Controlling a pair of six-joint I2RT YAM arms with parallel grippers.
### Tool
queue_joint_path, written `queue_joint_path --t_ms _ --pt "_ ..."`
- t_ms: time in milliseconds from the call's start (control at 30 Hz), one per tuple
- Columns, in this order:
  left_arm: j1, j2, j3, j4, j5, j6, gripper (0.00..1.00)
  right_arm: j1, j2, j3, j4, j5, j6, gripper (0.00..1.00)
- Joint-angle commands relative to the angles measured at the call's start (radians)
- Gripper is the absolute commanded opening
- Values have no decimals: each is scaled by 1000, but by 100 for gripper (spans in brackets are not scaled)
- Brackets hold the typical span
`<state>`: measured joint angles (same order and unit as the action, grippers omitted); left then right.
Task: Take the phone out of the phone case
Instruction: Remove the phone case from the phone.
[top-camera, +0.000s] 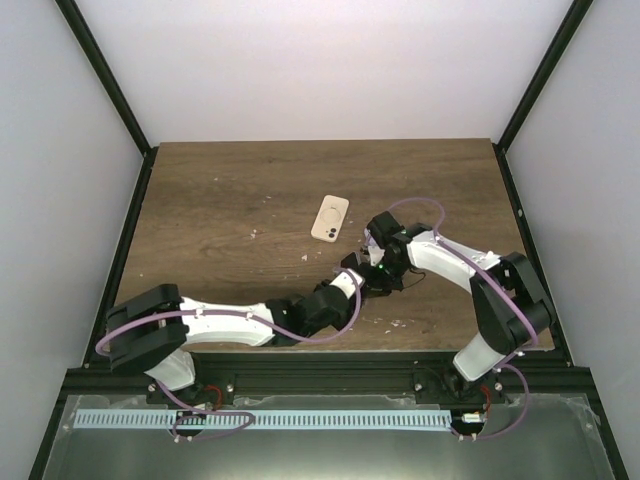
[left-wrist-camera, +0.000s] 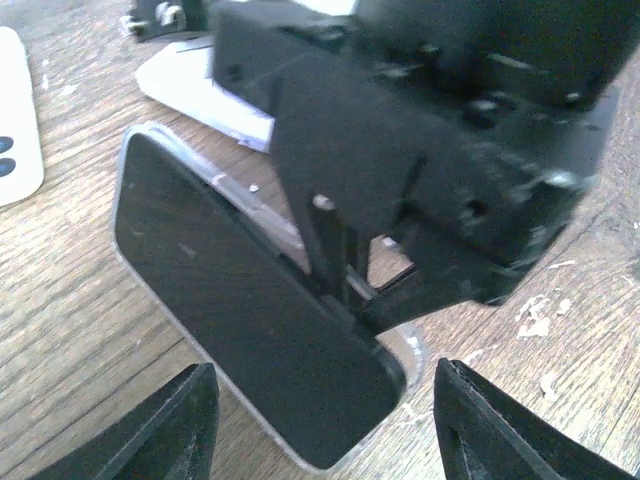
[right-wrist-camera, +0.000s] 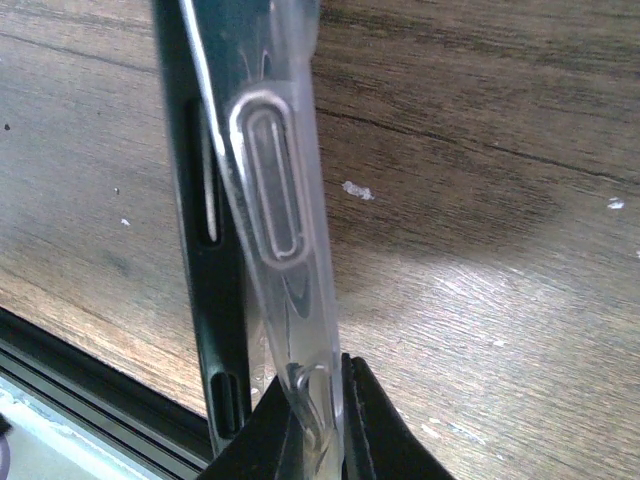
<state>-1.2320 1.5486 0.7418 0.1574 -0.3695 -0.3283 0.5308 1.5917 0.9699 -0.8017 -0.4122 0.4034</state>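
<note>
A black phone (left-wrist-camera: 230, 310) sits in a clear phone case (left-wrist-camera: 405, 350), held tilted just above the wooden table. My right gripper (right-wrist-camera: 318, 430) is shut on the case's clear rim (right-wrist-camera: 275, 200). In the right wrist view the phone's black edge (right-wrist-camera: 205, 250) stands slightly apart from that rim. My left gripper (left-wrist-camera: 325, 430) is open, its fingers on either side of the phone's near end without touching it. In the top view both grippers meet right of the table's centre, left (top-camera: 358, 272) and right (top-camera: 378, 262), and they hide part of the phone.
A cream-coloured phone (top-camera: 330, 218) lies back-up on the table just beyond the grippers, and shows at the left edge of the left wrist view (left-wrist-camera: 15, 130). Small white flecks dot the wood. The table's near edge and black rail (right-wrist-camera: 60, 400) are close by.
</note>
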Motion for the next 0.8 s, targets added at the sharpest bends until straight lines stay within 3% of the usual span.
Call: queue_joint_path --t_ms 0,767 --pt "-30 56 69 20 -59 57 60 -2 -2 32 13 10 4 1" --pt "-61 196 157 -124 -209 92 53 -1 13 29 27 -17 -4 1"
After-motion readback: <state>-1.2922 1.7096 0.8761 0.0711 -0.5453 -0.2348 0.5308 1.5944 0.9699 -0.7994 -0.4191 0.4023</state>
